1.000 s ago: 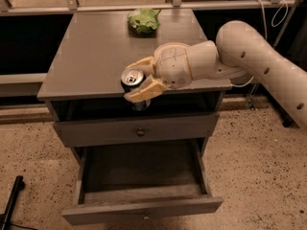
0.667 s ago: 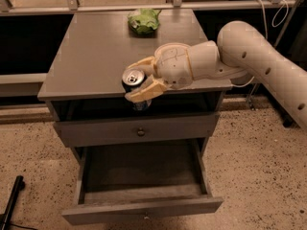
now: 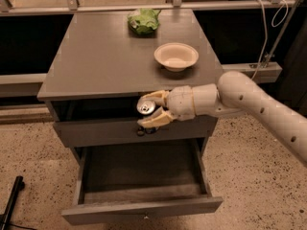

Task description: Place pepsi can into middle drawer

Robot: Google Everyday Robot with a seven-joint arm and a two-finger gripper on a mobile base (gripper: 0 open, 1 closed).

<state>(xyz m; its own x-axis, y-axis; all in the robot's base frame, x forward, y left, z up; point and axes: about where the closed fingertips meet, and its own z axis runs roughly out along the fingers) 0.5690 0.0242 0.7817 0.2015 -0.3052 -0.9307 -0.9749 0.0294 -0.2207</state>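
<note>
**Pepsi can held over the open middle drawer**

The grey cabinet (image 3: 105,61) fills the centre of your view and stands on a speckled floor (image 3: 259,176). Your white arm (image 3: 259,102) reaches in from the right, along the cabinet's front edge.

Beneath it, the middle drawer (image 3: 144,209) is pulled out toward you, with its box of plain boards open at the top. The upper drawer front (image 3: 96,133) above it is closed, and a dark knob (image 3: 141,132) shows just under the fingers.

On the cabinet top, a white bowl (image 3: 176,56) sits toward the right front. A head of green lettuce (image 3: 144,21) lies at the back edge. Both are well apart from the arm.

Your gripper (image 3: 142,111) hangs in front of the upper drawer front, over the rear of the open box, with its fingers pointing left. The jaws are closed partway, one finger above and one below, and they clamp the can between them.

The pepsi can (image 3: 145,106) is in the air at the gripper, not in the drawer. Its silver top faces up and toward the camera, and the fingers hide most of the body below. The long axis runs roughly up and down. You cannot tell its exact lean from this view.
</note>
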